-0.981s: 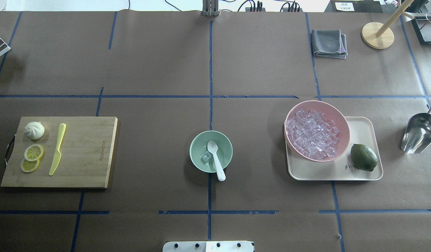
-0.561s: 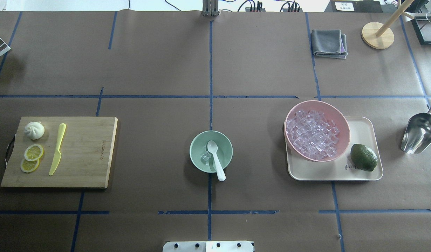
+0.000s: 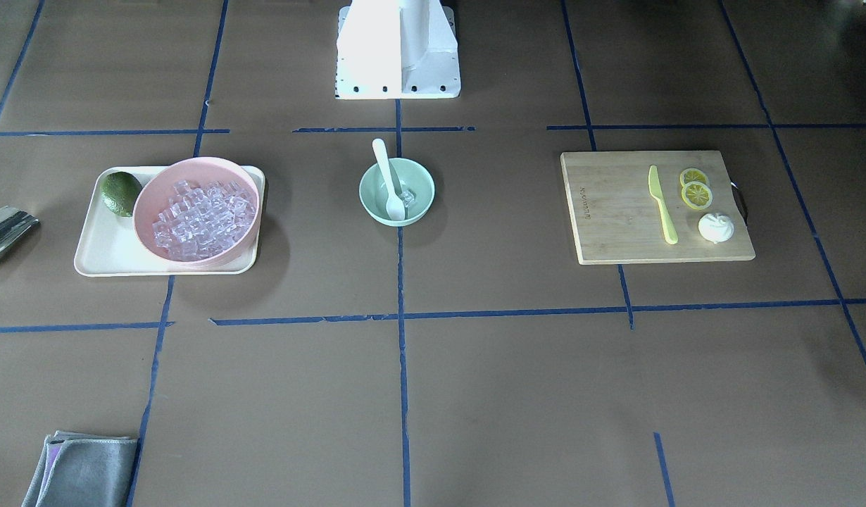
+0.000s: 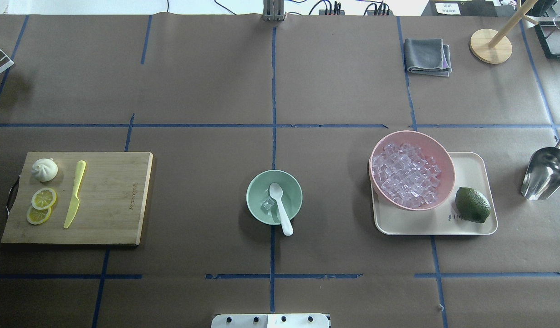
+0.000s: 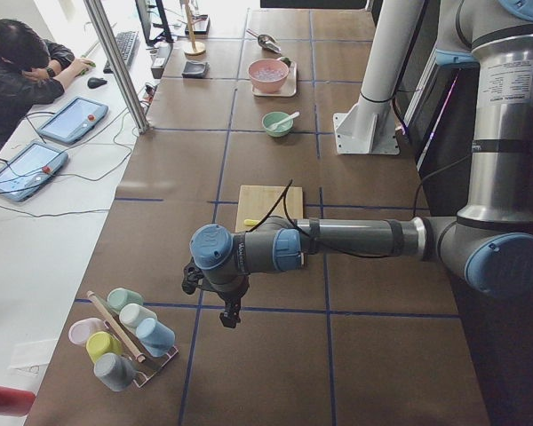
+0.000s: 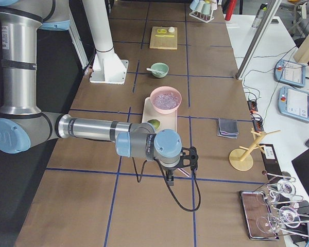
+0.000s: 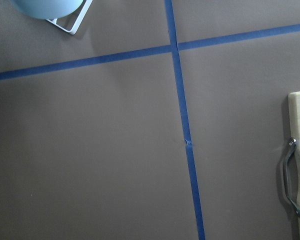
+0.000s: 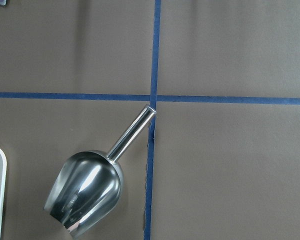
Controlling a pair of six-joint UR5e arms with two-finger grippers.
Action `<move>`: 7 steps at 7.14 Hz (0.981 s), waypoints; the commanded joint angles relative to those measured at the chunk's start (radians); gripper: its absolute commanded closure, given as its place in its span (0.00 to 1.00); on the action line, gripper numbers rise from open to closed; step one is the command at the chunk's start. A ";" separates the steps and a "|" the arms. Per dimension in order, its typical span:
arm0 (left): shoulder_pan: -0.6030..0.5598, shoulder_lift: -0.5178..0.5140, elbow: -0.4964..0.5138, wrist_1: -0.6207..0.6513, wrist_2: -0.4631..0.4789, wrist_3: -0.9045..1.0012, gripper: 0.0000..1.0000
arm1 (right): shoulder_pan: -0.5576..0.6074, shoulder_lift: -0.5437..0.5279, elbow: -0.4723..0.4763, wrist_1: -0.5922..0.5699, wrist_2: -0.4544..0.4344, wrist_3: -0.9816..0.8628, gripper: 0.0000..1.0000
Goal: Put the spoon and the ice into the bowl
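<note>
The mint-green bowl [image 4: 253,193] stands at the table's middle, also in the front-facing view [image 3: 422,184]. The white spoon [image 4: 280,207] lies in it, scoop inside, handle over the near rim [image 3: 384,158]. One clear ice cube [image 4: 267,205] sits in the bowl beside the scoop [image 3: 407,196]. More ice [image 4: 407,175] fills the pink bowl [image 4: 447,160]. My left gripper [image 5: 229,315] hangs over the table's left end, and my right gripper [image 6: 170,177] hangs over the right end. Both are far from the bowl, and both are open.
A cutting board [image 4: 111,200] at the left holds a yellow-green knife [image 4: 75,193], lemon slices [image 4: 43,199] and a bun [image 4: 44,169]. A beige tray [image 4: 473,171] holds the pink bowl and a lime [image 4: 472,205]. A metal scoop [image 8: 87,192] lies at the far right. A grey cloth [image 4: 428,56] lies at the back.
</note>
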 commanded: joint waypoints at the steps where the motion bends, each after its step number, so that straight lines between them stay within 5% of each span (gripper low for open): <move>1: 0.000 0.000 0.006 -0.008 -0.015 -0.002 0.00 | 0.000 -0.001 0.000 0.000 -0.001 0.000 0.00; 7: -0.005 0.028 -0.005 -0.009 -0.016 0.004 0.00 | 0.000 0.001 0.002 0.002 -0.001 0.000 0.00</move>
